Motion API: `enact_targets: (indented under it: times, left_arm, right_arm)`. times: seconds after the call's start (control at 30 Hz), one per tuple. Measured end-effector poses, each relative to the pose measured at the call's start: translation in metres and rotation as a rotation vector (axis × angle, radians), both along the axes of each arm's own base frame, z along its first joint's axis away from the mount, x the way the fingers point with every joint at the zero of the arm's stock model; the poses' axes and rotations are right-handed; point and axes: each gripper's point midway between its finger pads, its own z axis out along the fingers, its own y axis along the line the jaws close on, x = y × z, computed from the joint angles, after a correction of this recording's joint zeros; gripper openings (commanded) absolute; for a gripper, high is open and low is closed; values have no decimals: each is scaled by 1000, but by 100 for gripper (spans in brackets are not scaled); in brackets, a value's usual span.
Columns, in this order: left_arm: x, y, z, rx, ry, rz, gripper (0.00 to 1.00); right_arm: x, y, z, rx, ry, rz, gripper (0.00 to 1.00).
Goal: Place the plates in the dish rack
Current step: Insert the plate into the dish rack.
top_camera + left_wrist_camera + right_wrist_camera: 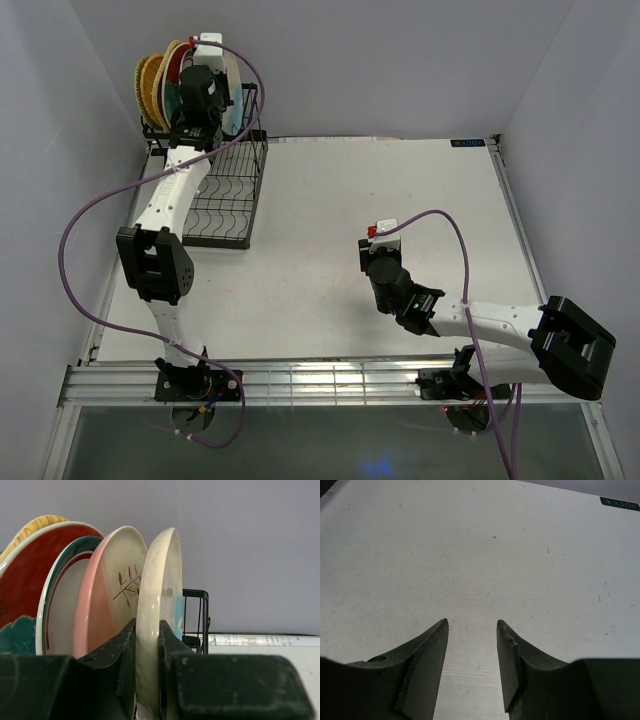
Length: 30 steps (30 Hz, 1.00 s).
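Cream-white and standing on its edge, the plate (157,580) is pinched by its rim in the left claw (147,630) at the dish rack (225,200) in the upper left, so it can stand up beside the other plates (112,590), while the right claw (472,630) hangs half open and empty over the table (520,555).

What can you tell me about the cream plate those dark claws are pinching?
The cream ceramic-looking plate stands upright, last on the right in its row, beside the pink-and-white plate with a leaf sprig. A pale blue patch shows on its right face. The left gripper is clamped on its lower rim, one finger per face; the black wire dish rack shows behind it.
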Motion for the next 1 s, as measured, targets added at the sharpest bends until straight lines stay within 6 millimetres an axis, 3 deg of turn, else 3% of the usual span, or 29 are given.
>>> enact_targets:
  times: [0.13,0.23,0.37,0.53,0.87,1.0]
  left_arm:
    - [-1,-3,1,8,-2,-2,0]
    - [-1,-4,1,12,4,-9,6]
    - [0,-5,2,20,17,-11,18]
    - [0,-6,3,25,15,-19,49]
    - [-3,-6,24,5,-47,-22,71]
    - [-17,-8,40,-22,-70,-42,76]
  right_arm:
    - [0,0,0,0,0,0,49]
    - [0,0,0,0,0,0,49]
    - [0,0,0,0,0,0,49]
    - [0,0,0,0,1,0,49]
    - [0,0,0,0,1,0,49]
    - [0,0,0,0,2,0,49]
